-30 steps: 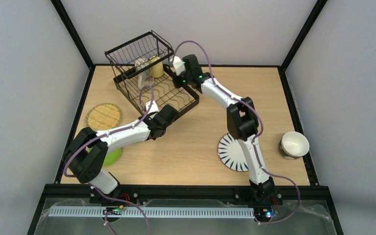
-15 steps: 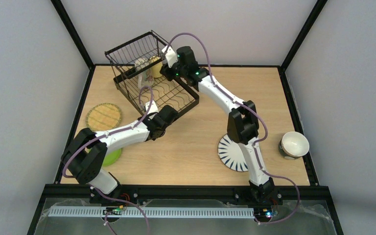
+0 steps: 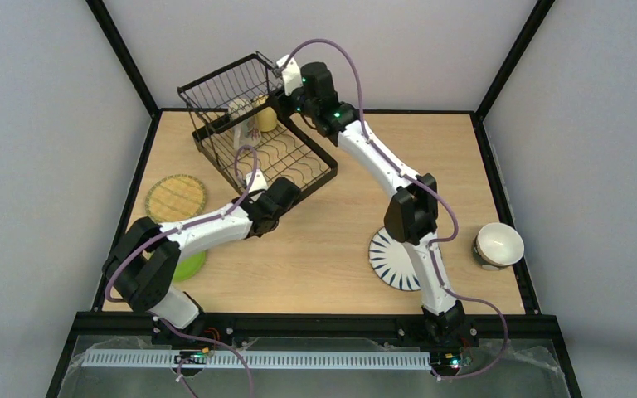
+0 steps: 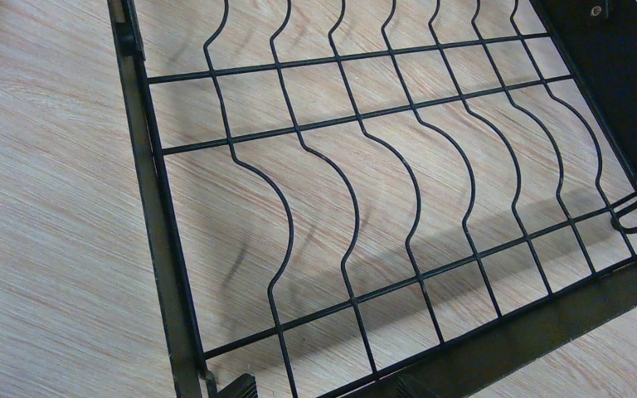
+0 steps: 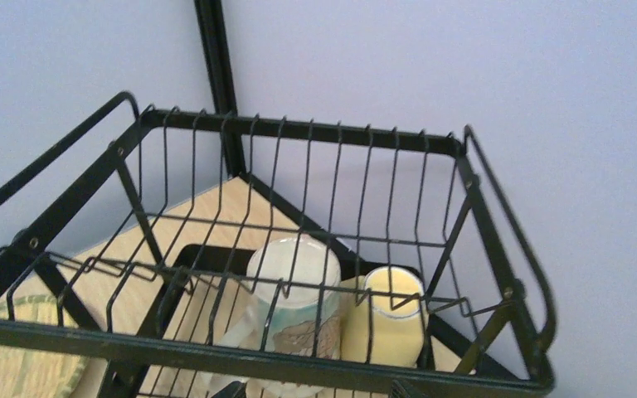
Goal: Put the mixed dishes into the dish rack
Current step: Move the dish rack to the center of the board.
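Yellow woven-look round plate (image 3: 176, 198): flat on the tabletop, just left of the rack. You have not loaded it yet.
Lime-green small plate (image 3: 194, 265): on the tabletop, partly hidden under your left arm. Not loaded.
Black wire dish rack (image 3: 303, 168): back of the tabletop, left of centre. Its plate slots hold nothing.
Beige mug (image 5: 292, 303) and yellow mug (image 5: 391, 319): side by side at the rack's basket end. Done.
Left hand (image 3: 286, 189): open and holding nothing, by the rack's near edge.
Right hand (image 3: 284, 91): open and holding nothing, up beside the basket.
White plate with dark stripes (image 3: 388, 253): on the tabletop, partly under your right arm. Not loaded.
Small white bowl (image 3: 498, 243): near the right edge. Not loaded.
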{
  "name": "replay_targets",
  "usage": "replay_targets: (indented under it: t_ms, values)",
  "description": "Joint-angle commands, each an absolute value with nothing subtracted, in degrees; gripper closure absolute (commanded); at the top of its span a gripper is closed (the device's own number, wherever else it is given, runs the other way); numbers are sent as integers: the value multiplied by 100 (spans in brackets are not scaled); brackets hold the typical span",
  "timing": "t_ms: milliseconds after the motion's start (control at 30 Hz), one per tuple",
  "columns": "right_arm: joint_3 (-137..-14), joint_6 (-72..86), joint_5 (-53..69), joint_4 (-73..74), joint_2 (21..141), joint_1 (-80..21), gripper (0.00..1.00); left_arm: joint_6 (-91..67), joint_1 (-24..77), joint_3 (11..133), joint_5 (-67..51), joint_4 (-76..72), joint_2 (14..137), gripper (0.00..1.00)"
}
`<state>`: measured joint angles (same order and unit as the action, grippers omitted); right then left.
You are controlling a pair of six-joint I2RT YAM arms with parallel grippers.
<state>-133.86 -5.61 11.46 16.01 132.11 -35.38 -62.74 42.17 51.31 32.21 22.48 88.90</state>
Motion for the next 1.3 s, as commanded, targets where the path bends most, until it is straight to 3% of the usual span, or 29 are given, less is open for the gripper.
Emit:
replay_targets:
  t_ms: [0,400,1267]
  values:
    - [-13785,-374,723,1755,13333,-3461,0,-6381,4344,4412,1653,4529,9146,1]
    - [-14189,-381,524,1248,13709,-3015,0,-6402,4343,4114,1491,4276,9079,1]
    - [-14603,-9,1254,910,14338,-2893,3,-6374,4263,4104,1540,4338,9052,1]
